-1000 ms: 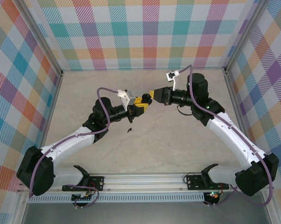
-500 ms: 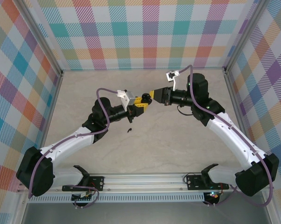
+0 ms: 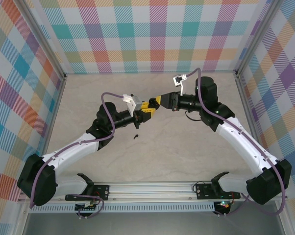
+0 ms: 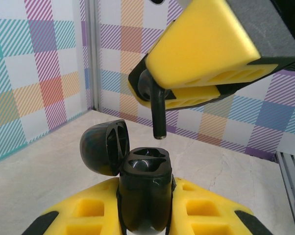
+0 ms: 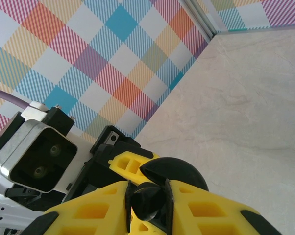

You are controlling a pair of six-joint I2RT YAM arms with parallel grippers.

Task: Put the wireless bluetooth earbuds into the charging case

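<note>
At the middle of the bench (image 3: 186, 147), in the top view, I see the two arms meeting tip to tip, left to right as follows.

Left arm: it reaches in from the lower left. Just in front of its wrist a small black piece (image 3: 135, 136) lies alone on the bench, too small for me to identify.

Left tool (image 3: 148, 107): in the left wrist view its yellow fingers (image 4: 206, 215) are closed narrowly on the black charging case (image 4: 145, 191). The case stands upright between them. Its domed lid (image 4: 102, 147) is hinged open to the left, and two empty sockets show in the top.

Black earbud (image 4: 158, 112): its stem points straight down. The tip hangs just above the case's open top and is apart from it in this view.

Right tool (image 4: 186, 88): it comes in from above and to the right, pinching the earbud's rounded head between its yellow fingers. In the right wrist view the same tool (image 5: 147, 205) grips that head (image 5: 147, 198), and the open lid (image 5: 179, 171) shows just behind it.

Plaid walls (image 3: 152, 34) enclose the bench.
</note>
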